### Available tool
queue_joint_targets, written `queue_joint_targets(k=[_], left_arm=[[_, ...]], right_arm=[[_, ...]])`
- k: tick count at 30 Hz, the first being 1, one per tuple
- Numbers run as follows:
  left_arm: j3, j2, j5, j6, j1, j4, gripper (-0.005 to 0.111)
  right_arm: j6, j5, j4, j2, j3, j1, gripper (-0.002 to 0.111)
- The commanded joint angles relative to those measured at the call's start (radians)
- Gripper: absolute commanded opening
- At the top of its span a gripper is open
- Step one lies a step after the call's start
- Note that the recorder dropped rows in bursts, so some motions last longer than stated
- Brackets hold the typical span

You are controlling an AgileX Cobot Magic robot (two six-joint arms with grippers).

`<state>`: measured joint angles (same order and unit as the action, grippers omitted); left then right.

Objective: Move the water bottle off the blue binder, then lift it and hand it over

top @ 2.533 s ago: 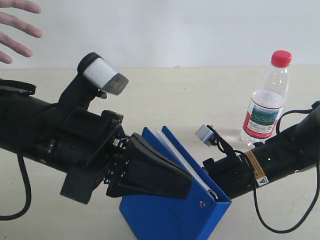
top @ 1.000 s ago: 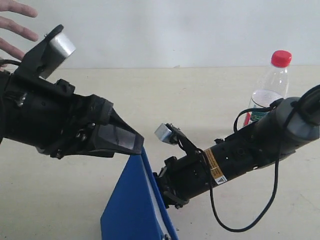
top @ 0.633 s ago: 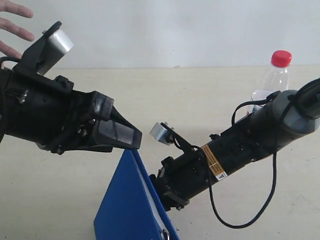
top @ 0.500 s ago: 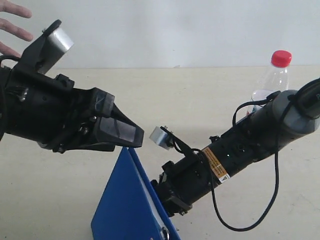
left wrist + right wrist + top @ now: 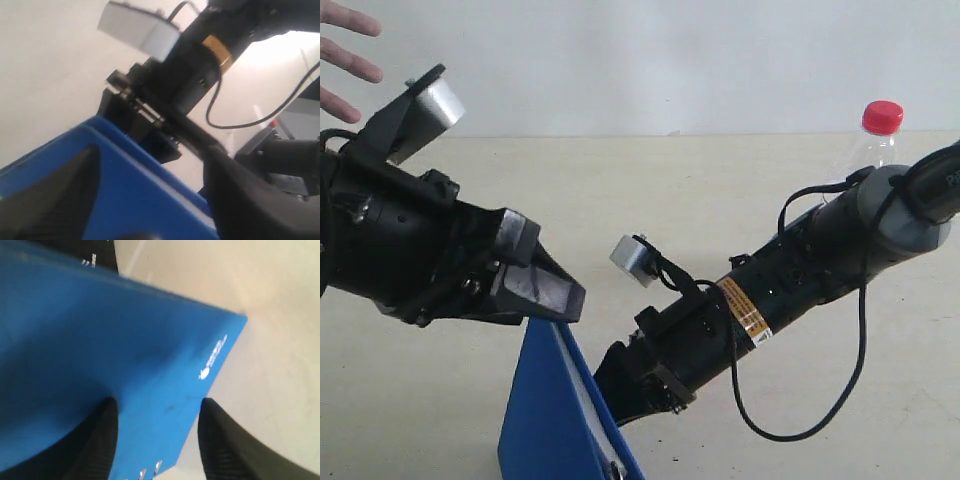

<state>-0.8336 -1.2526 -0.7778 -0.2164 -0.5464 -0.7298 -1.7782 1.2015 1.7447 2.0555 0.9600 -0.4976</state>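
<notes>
Left tool (image 5: 555, 300): clamped over upper edge of blue binder (image 5: 545, 420), lower centre. Right tool (image 5: 620, 385): clamped on same binder from the right. Water bottle (image 5: 882, 117): upright on worktop (image 5: 700, 190), upper right, well apart from binder. Step, judged: binder raised, handover pending; next move calls for one tool to release and the other to carry toward open hand (image 5: 345, 60), upper left. Writing: binder's white logo (image 5: 212, 357) and arm's yellow sticker (image 5: 745, 308), both unreadable.
</notes>
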Motion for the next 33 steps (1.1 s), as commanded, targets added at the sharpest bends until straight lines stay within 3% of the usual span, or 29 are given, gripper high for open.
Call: queue_joint_targets(k=[1,7,14,22,33], left_arm=[[-0.008,0.023,-0.019,0.209,-0.002,0.22,0.056],[-0.01,0.057,-0.036,0.257,-0.002,0.236,0.056],[-0.01,0.059,-0.05,0.254,-0.002,0.161,0.056],[-0.01,0.059,-0.151,0.257,-0.002,0.181,0.056],[-0.01,0.059,-0.29,0.334,-0.002,0.424,0.056]], right_arm=[[-0.03,0.02,0.0,0.0,0.046,-0.002,0.044],[-0.058,0.02,0.0,0.0,0.069,-0.011,0.044],[-0.063,0.005,0.0,0.0,0.069,-0.12,0.044],[-0.063,-0.093,0.0,0.0,0.069,-0.166,0.044],[-0.063,-0.055,-0.001,0.0,0.118,-0.164,0.044]])
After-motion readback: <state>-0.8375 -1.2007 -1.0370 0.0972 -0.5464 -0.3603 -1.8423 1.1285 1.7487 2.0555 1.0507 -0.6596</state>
